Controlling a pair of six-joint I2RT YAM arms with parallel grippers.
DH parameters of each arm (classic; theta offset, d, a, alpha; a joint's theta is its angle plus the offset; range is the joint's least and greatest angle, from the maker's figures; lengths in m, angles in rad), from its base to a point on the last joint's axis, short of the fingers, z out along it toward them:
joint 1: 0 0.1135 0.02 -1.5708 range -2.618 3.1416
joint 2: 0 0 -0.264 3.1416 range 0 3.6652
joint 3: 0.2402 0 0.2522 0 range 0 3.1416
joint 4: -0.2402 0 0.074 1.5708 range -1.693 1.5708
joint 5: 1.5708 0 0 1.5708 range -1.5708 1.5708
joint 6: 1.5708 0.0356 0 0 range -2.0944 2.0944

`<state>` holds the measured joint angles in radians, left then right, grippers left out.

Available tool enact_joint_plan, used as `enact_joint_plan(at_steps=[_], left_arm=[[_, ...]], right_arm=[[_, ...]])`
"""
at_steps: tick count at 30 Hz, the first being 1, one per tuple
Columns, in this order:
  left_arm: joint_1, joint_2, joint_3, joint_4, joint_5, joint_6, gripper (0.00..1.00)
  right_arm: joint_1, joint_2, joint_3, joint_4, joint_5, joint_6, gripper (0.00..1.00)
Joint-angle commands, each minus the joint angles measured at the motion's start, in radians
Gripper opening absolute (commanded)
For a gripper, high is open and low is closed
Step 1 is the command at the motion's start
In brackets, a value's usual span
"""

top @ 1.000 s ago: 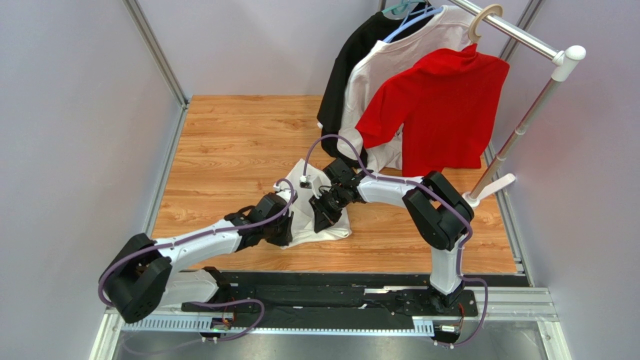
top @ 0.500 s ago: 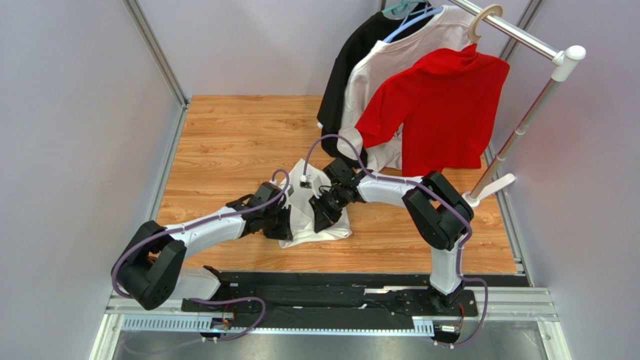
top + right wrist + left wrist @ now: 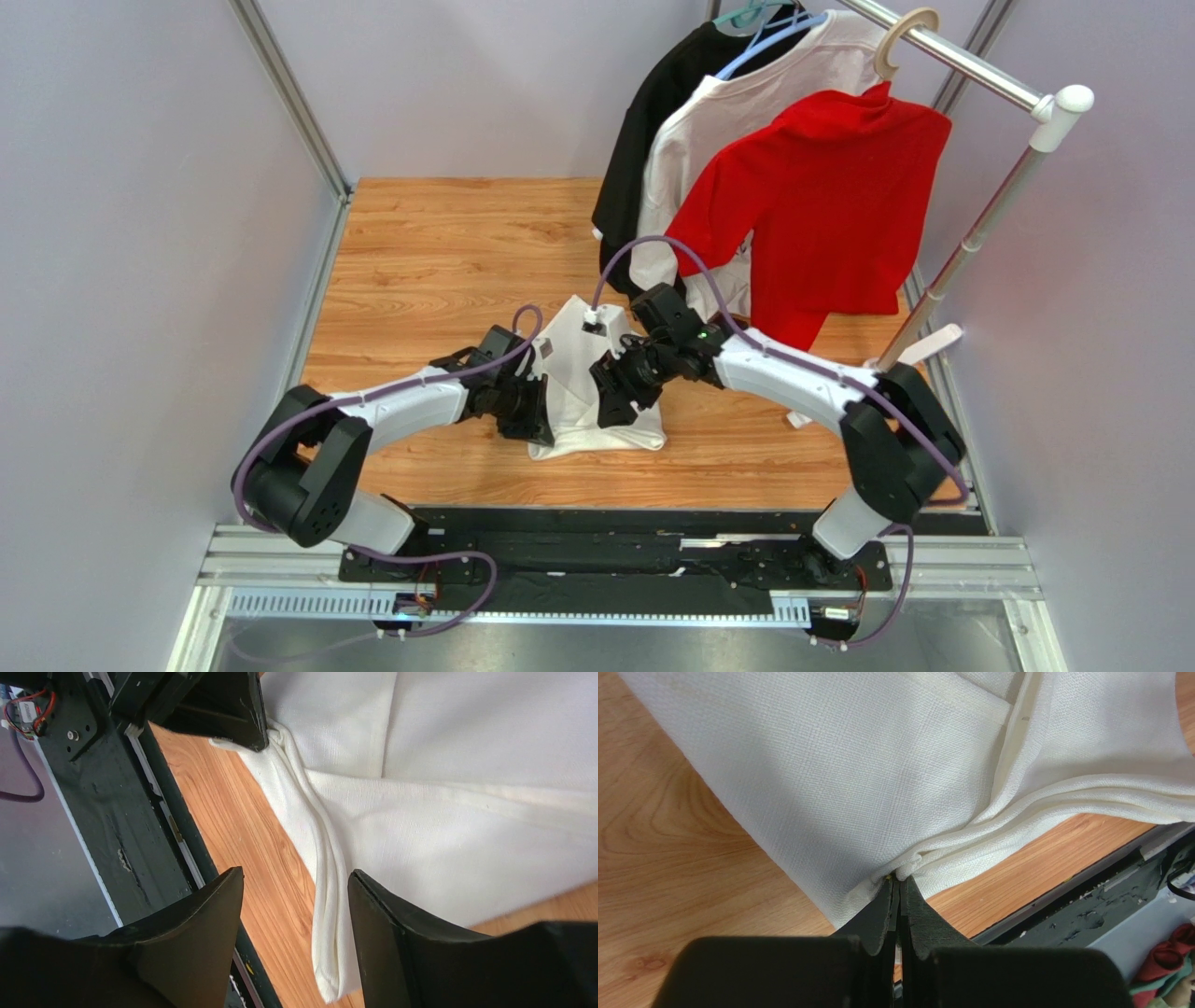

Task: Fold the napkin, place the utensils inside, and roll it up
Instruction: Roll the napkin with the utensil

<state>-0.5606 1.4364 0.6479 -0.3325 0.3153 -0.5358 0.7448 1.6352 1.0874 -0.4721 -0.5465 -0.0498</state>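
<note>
**Left pinches the fold, right stands open**

The napkin (image 3: 582, 367) lies rumpled at the middle of the top view, on the table (image 3: 421, 252). The left gripper (image 3: 899, 884) is clamped tight on its layered corner, low in the wrist view. The right gripper (image 3: 295, 882) hovers well above the cloth, jaws apart, holding nothing.

I'd call this the folding step: the layers are stacked but bunched, and there's no spoon in sight. Next, I reckon, the right needs a pinch on a free corner so both arms can draw the cloth flat.

Watch the bottom of the frame: the near hem sits just beside the table's lip and the black rail (image 3: 631, 525). Bare wood opens to the upper left, while shirts (image 3: 828, 196) crowd the upper right.
</note>
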Motion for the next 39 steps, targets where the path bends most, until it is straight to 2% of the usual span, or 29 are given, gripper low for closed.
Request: enact_joint_plan(at_steps=[1, 4, 13, 22, 23, 24, 26, 29, 32, 39], left_arm=[[0.008, 0.07, -0.021, -0.057, -0.041, 0.031, 0.03], [0.011, 0.078, -0.019, -0.056, -0.032, 0.031, 0.02], [0.019, 0.091, -0.017, -0.056, -0.019, 0.036, 0.01], [0.022, 0.087, -0.019, -0.057, -0.022, 0.034, 0.01], [0.024, 0.087, -0.021, -0.056, -0.022, 0.034, 0.01], [0.024, 0.085, -0.021, -0.057, -0.022, 0.033, 0.01], [0.025, 0.085, -0.022, -0.057, -0.022, 0.034, 0.01], [0.025, 0.085, -0.021, -0.059, -0.024, 0.034, 0.01], [0.025, 0.09, -0.017, -0.06, -0.027, 0.034, 0.0], [0.025, 0.088, -0.021, -0.062, -0.024, 0.034, 0.0]], right_arm=[[0.001, -0.159, -0.118, 0.021, 0.129, 0.011, 0.61], [0.007, -0.212, -0.196, 0.038, 0.189, 0.021, 0.61], [0.09, -0.248, -0.261, 0.084, 0.374, 0.041, 0.61], [0.145, -0.212, -0.235, 0.044, 0.47, 0.044, 0.57], [0.143, -0.203, -0.228, 0.029, 0.479, 0.044, 0.55], [0.143, -0.193, -0.218, 0.02, 0.491, 0.066, 0.42], [0.143, -0.17, -0.207, -0.003, 0.514, 0.074, 0.27], [0.143, -0.15, -0.187, -0.019, 0.525, 0.071, 0.15], [0.143, -0.121, -0.146, -0.039, 0.49, 0.059, 0.05], [0.122, 0.029, -0.031, -0.123, 0.382, -0.007, 0.0]])
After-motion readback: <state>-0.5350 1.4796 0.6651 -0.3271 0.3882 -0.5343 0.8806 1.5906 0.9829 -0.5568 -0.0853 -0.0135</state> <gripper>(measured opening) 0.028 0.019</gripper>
